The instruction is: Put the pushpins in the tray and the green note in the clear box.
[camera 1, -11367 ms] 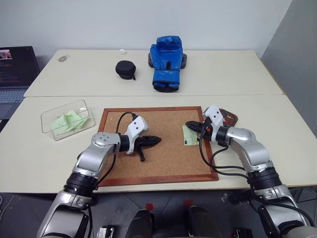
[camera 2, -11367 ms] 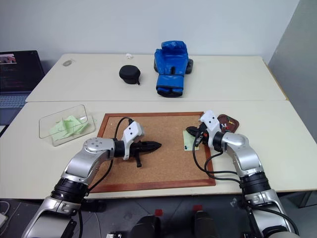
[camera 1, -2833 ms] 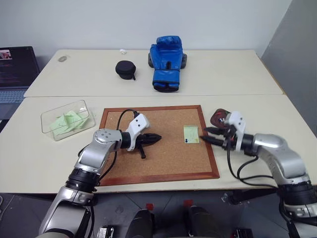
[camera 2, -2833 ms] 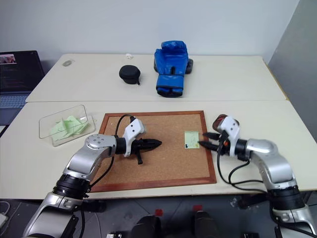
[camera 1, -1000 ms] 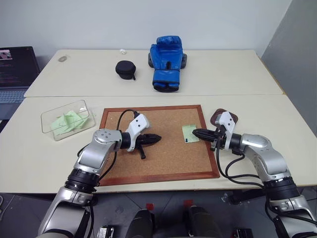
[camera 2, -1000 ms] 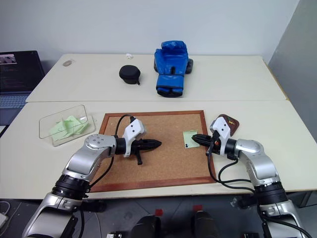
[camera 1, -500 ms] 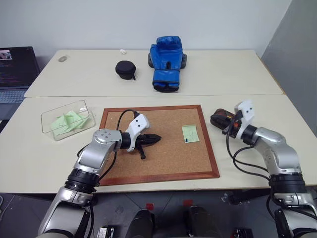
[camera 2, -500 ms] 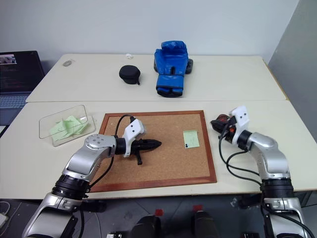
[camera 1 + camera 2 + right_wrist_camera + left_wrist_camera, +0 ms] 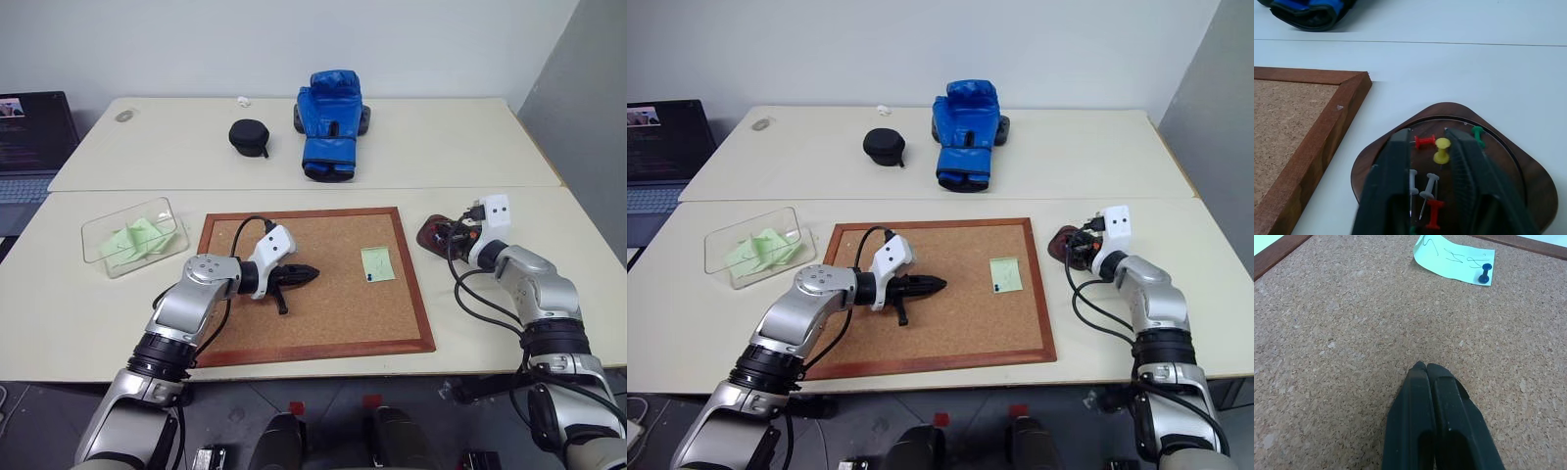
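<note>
**Right claw over tray**

Right claw [image 9: 1427, 147] parted narrowly, empty, over tray [image 9: 1528, 183]; pushpins [image 9: 1441, 149] lie between its fingers. Left claw [image 9: 1425, 368] closed, empty, on corkboard [image 9: 323, 318]; green note [image 9: 1454, 259] ahead, pinned. Clear box [image 9: 98, 257] far left.

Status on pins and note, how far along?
Done: several pushpins lie in the tray. In hand: right gripper sits over the tray, fingers apart, holding nothing. Left: one dark pin pins the green note to the corkboard; clear box awaits it.
</note>
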Controlling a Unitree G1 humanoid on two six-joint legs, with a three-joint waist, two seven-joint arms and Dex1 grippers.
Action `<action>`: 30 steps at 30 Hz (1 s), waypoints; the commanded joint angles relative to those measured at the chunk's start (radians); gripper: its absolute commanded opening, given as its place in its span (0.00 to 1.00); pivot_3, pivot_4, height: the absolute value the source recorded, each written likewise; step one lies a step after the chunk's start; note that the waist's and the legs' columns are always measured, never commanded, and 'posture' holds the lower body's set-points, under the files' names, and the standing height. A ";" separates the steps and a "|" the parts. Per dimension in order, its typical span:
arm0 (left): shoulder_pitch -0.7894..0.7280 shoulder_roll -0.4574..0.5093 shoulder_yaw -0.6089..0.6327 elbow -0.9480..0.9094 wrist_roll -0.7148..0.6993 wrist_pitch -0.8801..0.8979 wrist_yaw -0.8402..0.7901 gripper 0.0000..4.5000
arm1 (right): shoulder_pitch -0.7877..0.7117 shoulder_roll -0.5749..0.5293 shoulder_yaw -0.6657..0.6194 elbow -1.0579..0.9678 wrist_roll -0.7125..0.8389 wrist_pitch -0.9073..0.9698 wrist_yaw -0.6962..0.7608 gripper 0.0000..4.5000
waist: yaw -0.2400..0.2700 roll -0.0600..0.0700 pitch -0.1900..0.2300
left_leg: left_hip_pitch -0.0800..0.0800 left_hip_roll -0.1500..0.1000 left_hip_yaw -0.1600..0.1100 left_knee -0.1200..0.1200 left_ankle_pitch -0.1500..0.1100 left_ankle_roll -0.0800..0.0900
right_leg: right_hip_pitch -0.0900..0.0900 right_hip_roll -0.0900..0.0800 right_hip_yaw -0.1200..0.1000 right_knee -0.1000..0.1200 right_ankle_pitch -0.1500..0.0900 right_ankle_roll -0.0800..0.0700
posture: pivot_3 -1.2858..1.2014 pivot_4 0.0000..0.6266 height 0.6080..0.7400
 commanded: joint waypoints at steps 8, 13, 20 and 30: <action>0.006 0.006 -0.006 -0.026 0.002 -0.007 -0.001 0.00 | -0.009 -0.023 -0.023 -0.037 -0.004 -0.022 0.015 0.39 | 0.000 0.000 0.000 | 0.000 0.000 0.000 0.000 0.000 0.000 | 0.000 0.000 0.000 0.000 0.000 0.000 | 0.52 0.24 1.00; -0.003 0.000 -0.009 -0.015 0.003 -0.010 -0.002 0.00 | 0.005 -0.026 0.006 -0.044 -0.017 0.013 0.026 0.39 | 0.000 0.000 0.000 | 0.000 0.000 0.000 0.000 0.000 0.000 | 0.000 0.000 0.000 0.000 0.000 0.000 | 0.52 0.24 1.00; -0.007 0.001 -0.008 -0.011 0.004 -0.011 -0.002 0.00 | 0.008 -0.023 -0.010 -0.063 -0.017 -0.030 0.027 0.39 | 0.000 0.000 0.000 | 0.000 0.000 0.000 0.000 0.000 0.000 | 0.000 0.000 0.000 0.000 0.000 0.000 | 0.52 0.24 1.00; 0.000 0.000 -0.007 -0.017 0.003 -0.007 0.001 0.00 | 0.087 -0.061 0.033 -0.301 0.067 -0.020 0.206 0.39 | 0.000 0.000 0.000 | 0.000 0.000 0.000 0.000 0.000 0.000 | 0.000 0.000 0.000 0.000 0.000 0.000 | 0.52 0.24 1.00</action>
